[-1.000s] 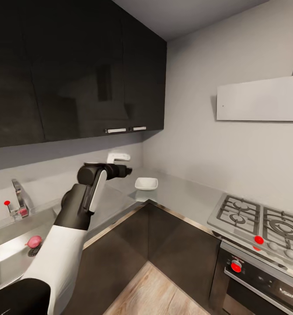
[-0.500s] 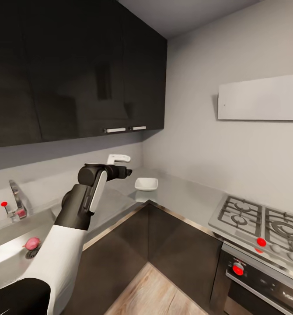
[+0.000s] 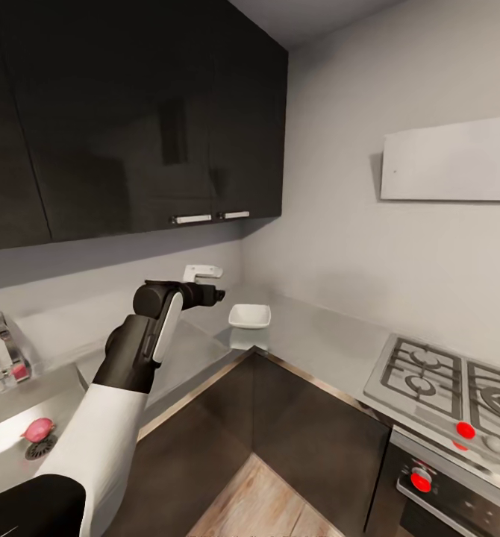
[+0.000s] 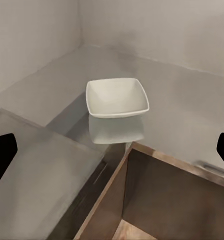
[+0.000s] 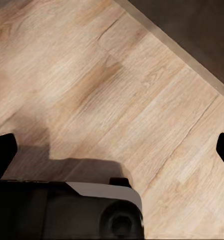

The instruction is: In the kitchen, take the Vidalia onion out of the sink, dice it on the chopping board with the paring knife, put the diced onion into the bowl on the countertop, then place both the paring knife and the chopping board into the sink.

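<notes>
Currently the left arm (image 3: pixel 142 335) is raised over the countertop (image 3: pixel 317 335), with the left gripper (image 3: pixel 219 295) aimed toward the corner. Its jaws are spread wide, with nothing between them; the left wrist view shows the white bowl (image 4: pixel 117 97) sitting upright on the countertop ahead of the fingertips (image 4: pixel 1 150). The onion (image 3: pixel 38 429) lies in the sink (image 3: pixel 11 455), touching the drain (image 3: pixel 39 450), near the tap (image 3: pixel 7 347). The right gripper (image 5: pixel 112 150) hangs over the wooden floor (image 5: pixel 117 90), jaws spread and empty. A stove (image 3: pixel 444 380) stands at the right.
</notes>
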`<state>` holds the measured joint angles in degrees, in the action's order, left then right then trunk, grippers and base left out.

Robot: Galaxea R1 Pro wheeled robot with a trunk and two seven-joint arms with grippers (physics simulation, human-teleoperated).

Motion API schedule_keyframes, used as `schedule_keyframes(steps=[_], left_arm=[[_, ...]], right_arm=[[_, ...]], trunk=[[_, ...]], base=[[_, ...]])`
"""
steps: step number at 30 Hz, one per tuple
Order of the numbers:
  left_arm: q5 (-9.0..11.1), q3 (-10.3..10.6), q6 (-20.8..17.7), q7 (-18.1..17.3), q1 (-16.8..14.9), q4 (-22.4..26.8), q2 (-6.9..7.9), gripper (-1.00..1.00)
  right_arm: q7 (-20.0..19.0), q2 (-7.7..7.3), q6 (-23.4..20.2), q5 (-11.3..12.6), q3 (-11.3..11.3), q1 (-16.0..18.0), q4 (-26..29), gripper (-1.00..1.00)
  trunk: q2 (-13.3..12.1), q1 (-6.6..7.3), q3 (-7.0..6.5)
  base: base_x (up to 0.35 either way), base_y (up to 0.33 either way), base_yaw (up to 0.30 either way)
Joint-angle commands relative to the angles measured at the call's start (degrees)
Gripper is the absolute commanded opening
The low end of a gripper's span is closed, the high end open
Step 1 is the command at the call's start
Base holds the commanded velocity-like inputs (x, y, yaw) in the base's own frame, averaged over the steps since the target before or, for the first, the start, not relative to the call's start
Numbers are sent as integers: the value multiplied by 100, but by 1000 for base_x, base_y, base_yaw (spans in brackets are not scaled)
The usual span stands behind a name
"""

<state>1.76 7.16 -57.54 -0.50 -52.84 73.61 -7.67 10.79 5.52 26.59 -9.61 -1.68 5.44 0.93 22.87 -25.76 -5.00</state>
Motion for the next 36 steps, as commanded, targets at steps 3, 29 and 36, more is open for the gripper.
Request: schedule_keyframes(steps=[3,29,36], left_arm=[[12,-4,-21,-2,8,3,0,100],[9,0,51,-29,20,-990,2,100],[0,-4,151,-29,20,-1062,2,100]], right_arm=[[-262,-14,-2,182,-17,-194,-5,100],[-360,-27,-30,610,-52,-271,-4,100],[-367,-18,-31,609,-52,-271,-5,100]], trunk=[[5,-2,19],[5,-2,252],[5,-2,317]], base=[[8,0,0],[180,-39,0],[264,-18,0]])
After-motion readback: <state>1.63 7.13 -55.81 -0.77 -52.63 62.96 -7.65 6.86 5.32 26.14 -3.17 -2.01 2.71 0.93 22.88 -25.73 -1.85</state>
